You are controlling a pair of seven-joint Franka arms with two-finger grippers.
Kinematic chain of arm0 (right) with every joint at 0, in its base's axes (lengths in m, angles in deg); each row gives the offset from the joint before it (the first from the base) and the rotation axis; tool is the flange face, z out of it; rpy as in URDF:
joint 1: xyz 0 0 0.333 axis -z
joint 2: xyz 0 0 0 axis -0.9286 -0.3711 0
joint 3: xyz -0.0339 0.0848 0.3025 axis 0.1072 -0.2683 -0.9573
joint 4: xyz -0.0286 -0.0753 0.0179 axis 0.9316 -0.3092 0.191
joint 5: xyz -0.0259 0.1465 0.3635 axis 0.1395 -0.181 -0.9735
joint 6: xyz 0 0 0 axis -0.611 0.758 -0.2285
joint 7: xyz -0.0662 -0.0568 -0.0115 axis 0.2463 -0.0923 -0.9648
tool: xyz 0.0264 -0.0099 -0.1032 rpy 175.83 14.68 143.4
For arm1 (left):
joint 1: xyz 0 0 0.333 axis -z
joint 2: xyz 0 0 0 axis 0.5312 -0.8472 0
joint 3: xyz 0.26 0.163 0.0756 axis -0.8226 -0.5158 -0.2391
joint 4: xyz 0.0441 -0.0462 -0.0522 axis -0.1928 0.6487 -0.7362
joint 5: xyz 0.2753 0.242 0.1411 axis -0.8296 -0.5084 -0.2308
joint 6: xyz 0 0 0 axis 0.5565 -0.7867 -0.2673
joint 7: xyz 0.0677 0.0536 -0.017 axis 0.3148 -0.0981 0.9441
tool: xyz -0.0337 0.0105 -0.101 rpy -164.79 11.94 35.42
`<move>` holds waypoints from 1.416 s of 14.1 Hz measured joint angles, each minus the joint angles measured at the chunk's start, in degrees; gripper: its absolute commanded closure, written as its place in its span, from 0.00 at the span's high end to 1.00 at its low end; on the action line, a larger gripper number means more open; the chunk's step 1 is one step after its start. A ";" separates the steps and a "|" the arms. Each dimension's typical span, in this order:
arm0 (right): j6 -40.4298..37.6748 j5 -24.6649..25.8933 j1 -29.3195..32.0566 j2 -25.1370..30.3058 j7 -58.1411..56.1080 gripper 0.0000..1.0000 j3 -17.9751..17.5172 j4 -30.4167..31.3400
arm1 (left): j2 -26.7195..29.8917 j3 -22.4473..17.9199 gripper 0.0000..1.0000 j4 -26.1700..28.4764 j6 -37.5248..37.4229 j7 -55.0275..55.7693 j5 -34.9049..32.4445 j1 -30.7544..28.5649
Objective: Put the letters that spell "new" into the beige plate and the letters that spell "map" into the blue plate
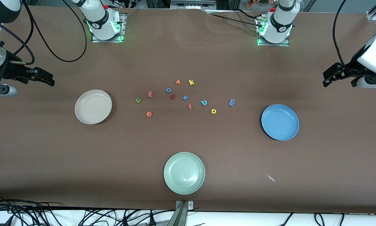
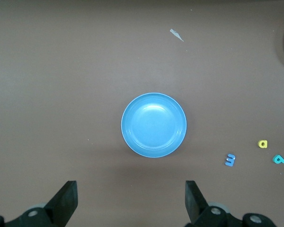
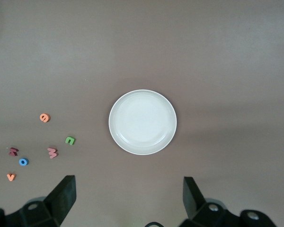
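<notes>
1. Front view, surface: brown table (image 1: pixel 188 141) under both arms; beige plate (image 1: pixel 93 106) toward the right arm's end, blue plate (image 1: pixel 280 122) toward the left arm's end, green plate (image 1: pixel 184 173) nearest the camera, all three empty.
2. Front view, letters: loose cluster between beige and blue plates. Green n (image 1: pixel 138 100), pink w (image 1: pixel 150 94) and orange e (image 1: pixel 149 114) on the beige plate's side; teal p (image 1: pixel 204 102), yellow a (image 1: pixel 213 111) and blue m (image 1: pixel 232 102) on the blue plate's side. Decoys v (image 1: pixel 177 82), k (image 1: pixel 191 82), o (image 1: pixel 168 90), x (image 1: pixel 185 97), f (image 1: pixel 190 107) in the middle.
3. Front view, arms: right gripper (image 1: pixel 45 78) and left gripper (image 1: pixel 334 75) raised at the table's ends, both spread, nothing held.
4. Left wrist view: left gripper (image 2: pixel 128 198) spread above the blue plate (image 2: pixel 154 125); m (image 2: pixel 230 160), a (image 2: pixel 262 144), p (image 2: pixel 278 159) well apart from one another.
5. Right wrist view: right gripper (image 3: pixel 128 196) spread above the beige plate (image 3: pixel 142 122); e (image 3: pixel 45 117), n (image 3: pixel 70 140), w (image 3: pixel 52 152) each standing apart.
6. Judged step: first pick not yet begun. Best started with outermost letters, m and n, bare table all round; straight descent, low pinch across thin foam. Tighter room near f, x and p.
</notes>
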 measured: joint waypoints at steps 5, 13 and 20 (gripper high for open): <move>-0.01 0.00 0.00 -0.01 0.01 1.00 0.01 0.00 | 0.00 0.74 1.00 -0.34 -1.35 0.00 0.00 0.55; 0.02 0.00 0.00 -0.01 0.00 1.00 0.01 0.00 | -0.12 0.83 1.00 -1.67 -2.34 0.00 0.00 0.63; 0.02 0.00 0.00 -0.01 0.00 1.00 0.01 0.00 | -0.40 1.54 1.00 -1.91 -2.79 0.04 0.00 0.80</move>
